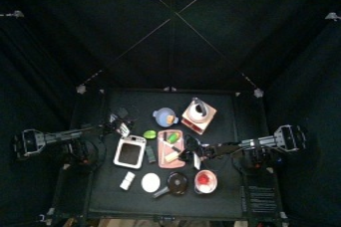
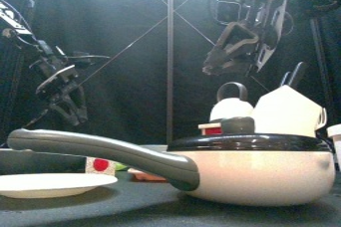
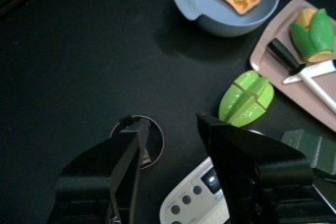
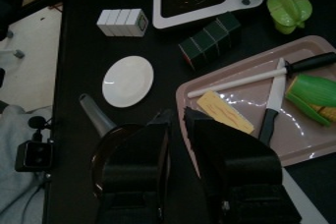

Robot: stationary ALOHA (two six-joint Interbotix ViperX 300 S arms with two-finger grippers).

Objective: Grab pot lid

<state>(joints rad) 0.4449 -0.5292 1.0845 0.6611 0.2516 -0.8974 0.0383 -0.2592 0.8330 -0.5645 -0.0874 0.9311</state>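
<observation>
1. Pot lid (image 4: 129,154) sits on the pan (image 2: 253,166) at the table's (image 1: 226,107) front edge, in front of the right claw (image 4: 182,159), jaws apart
2. Far nearer the right arm; left claw (image 3: 168,169), jaws apart, hangs over the toy cooktop (image 3: 210,194)
3. Front view shows the lid's knob (image 2: 237,124); right wrist view hides it behind the jaws

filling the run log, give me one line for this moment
phase: approach | right end effector: part open, behind black glass pot lid on cream long-handled pot | left end effector: open, moving | lid not grasped
</observation>
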